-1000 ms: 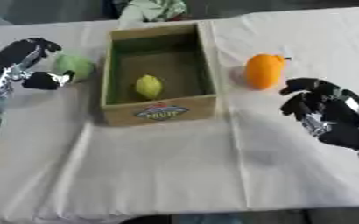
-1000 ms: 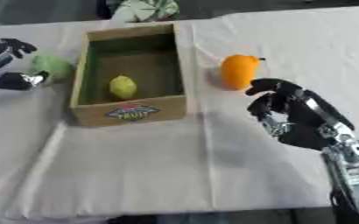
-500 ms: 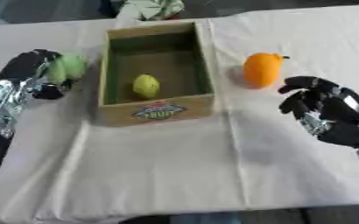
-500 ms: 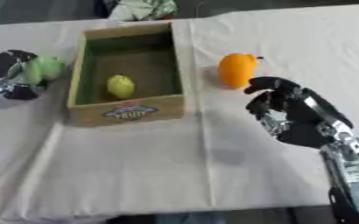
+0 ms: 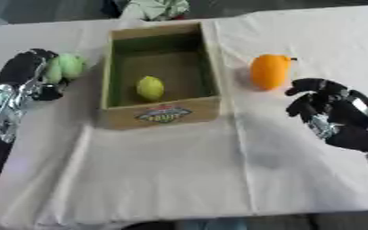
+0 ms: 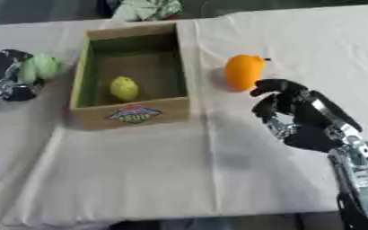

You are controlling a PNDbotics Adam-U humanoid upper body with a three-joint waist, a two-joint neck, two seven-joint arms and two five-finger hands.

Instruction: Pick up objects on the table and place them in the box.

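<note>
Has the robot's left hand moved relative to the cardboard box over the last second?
Yes. The left hand has closed in toward the cardboard box, and its fingers now curl round the pale green fruit beside the box's left wall.

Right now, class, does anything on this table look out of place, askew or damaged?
Nothing stands out. The box sits upright with a yellow fruit inside; the orange fruit rests on the cloth beside it, and the left hand is curled round a green fruit.

Both hands, left hand and right hand, were black with silver joints; silver metal forearm segments showed behind them.
</note>
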